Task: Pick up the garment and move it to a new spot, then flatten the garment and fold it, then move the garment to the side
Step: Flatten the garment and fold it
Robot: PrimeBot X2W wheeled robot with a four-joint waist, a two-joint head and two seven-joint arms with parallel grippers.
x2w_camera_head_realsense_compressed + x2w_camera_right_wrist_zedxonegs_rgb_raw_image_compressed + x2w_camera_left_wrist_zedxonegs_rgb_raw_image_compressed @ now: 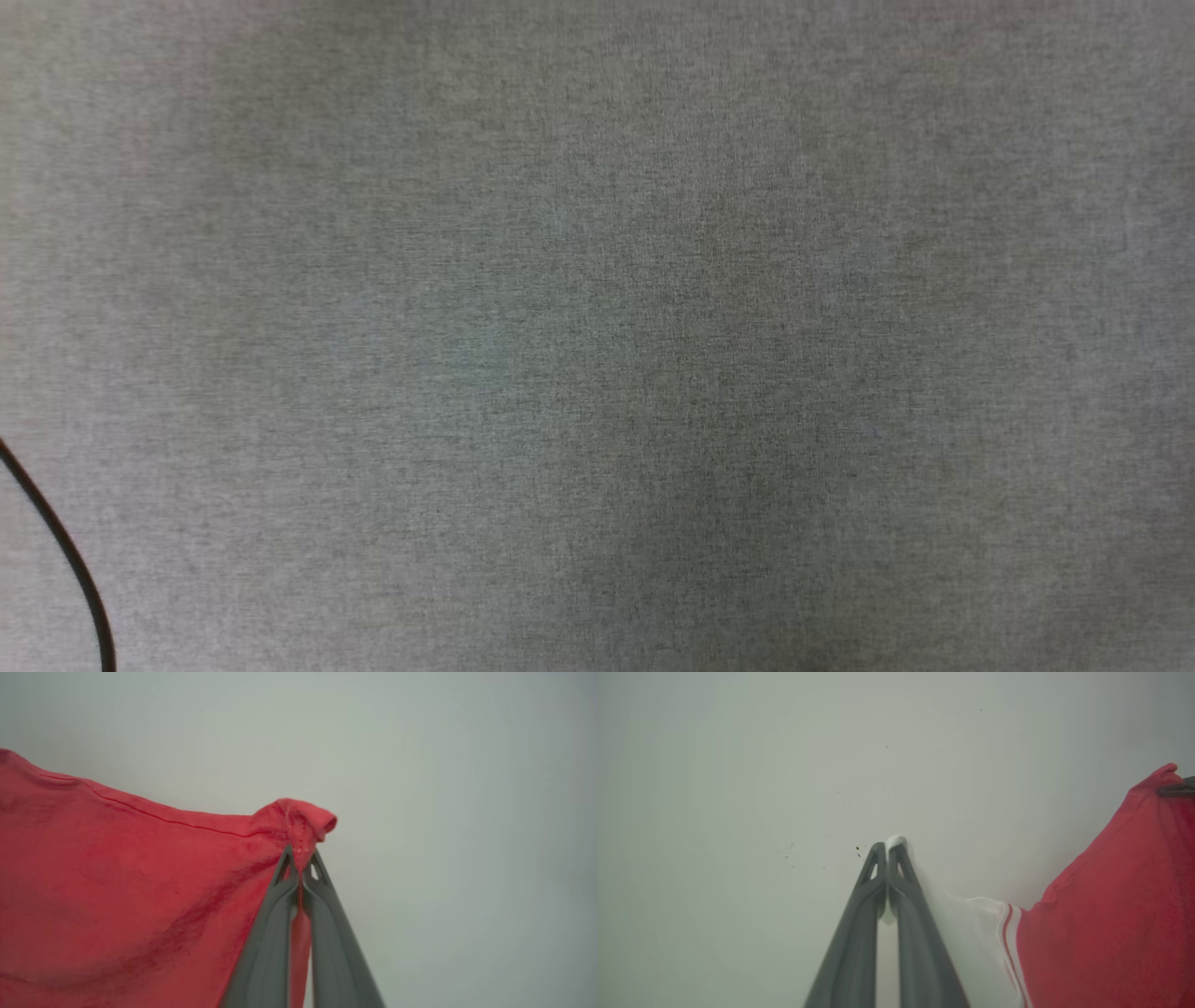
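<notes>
The garment (pixel 1111 914) is a red shirt with a white sleeve and red-and-white striped trim. It hangs stretched between my two grippers against a pale plain background. My left gripper (pixel 887 851) is shut on the tip of the white sleeve, which pokes out past the fingertips. In the right wrist view my right gripper (pixel 300 858) is shut on a bunched red corner of the garment (pixel 117 891), whose hem runs away to the left. The right gripper's dark fingers (pixel 1178 788) also show at the far right edge of the left wrist view.
The head view looks down on a grey woven tabletop (pixel 597 336). A thin black cable (pixel 65 551) curves across its lower left corner. Small dark specks mark the pale surface (pixel 789 851) behind the left gripper.
</notes>
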